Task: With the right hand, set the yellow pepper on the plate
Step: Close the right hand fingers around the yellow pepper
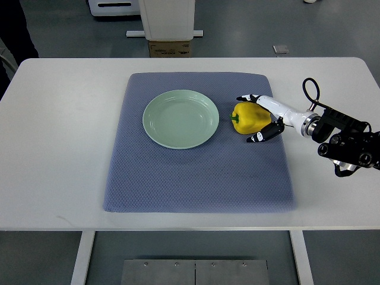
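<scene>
A white table [59, 148] is covered in the middle by a blue mat [196, 178]. On the mat, just right of the green plate [181, 118] and not touching it, the yellow pepper [249, 118] is seen lying. It is enclosed by the fingers [261, 136] of the right hand [265, 117], which are curled around its sides, and the arm is stretched in from the right edge

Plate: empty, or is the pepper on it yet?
Empty. The plate shows bare green; the yellow pepper lies beside it on the mat, right hand around it.
</scene>
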Available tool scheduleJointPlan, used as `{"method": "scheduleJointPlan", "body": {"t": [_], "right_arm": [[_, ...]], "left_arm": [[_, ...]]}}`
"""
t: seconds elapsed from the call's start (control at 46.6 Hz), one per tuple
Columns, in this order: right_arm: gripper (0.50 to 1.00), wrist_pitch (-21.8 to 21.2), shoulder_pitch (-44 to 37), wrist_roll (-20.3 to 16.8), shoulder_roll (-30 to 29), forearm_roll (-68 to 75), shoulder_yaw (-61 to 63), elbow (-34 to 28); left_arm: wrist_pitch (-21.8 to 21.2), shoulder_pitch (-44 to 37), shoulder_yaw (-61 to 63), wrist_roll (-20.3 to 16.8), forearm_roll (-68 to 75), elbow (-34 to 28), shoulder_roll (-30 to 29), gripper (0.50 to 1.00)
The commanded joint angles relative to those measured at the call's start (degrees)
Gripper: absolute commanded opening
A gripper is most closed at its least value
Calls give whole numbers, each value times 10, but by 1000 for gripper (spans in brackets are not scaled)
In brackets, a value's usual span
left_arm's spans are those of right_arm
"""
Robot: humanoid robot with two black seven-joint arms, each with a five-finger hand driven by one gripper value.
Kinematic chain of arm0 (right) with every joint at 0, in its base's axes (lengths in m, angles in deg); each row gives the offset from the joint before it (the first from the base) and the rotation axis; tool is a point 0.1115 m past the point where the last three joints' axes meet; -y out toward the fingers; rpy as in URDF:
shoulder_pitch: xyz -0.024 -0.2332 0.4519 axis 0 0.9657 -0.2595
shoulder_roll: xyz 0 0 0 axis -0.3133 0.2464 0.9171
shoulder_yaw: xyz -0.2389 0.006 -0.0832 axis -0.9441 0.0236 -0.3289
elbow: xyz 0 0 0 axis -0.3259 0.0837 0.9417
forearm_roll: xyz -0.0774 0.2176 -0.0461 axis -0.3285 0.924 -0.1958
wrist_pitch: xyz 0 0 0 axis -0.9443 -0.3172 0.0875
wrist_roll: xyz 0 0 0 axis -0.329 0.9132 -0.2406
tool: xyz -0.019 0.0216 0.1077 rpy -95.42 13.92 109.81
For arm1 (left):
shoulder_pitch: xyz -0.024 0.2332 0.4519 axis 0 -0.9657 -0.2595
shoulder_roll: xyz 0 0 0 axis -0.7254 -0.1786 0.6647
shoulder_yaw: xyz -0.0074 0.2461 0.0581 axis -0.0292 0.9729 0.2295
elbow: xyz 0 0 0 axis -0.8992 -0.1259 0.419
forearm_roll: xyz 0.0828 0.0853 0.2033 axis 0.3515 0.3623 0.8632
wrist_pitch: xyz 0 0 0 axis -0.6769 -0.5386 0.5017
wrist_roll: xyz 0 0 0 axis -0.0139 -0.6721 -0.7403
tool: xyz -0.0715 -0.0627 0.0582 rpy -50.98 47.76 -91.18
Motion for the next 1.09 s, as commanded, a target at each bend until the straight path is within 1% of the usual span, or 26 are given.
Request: {"method": "scheduleJointPlan", "body": {"t": [0.0,0.343,0.558,0.708,0.815,0.836,0.879,1.072], "right_arm": [[931,7,0,-3,-6,0,-4,12],[908,16,0,-12,-16,1,-11,19],[857,19,0,-15,-21,2,-10,21],[786,19,-1,-15,-21,2,-10,21],[648,19,-1,-19,-22,3,-10,21],[611,19,-1,-20,-22,3,-10,21],[500,19,-1,-21,-22,3,-10,21],[500,19,-1,-20,-22,0,-12,21]], "left_arm": [[0,0,0,0,0,0,0,1000],[0,0,0,0,0,0,0,1000],[0,0,0,0,0,0,0,1000],[0,0,0,0,0,0,0,1000],[0,0,0,0,0,0,0,1000],[0,0,0,0,-1,0,0,1000],[0,0,0,0,0,0,0,1000],[0,0,0,0,0,0,0,1000]]}}
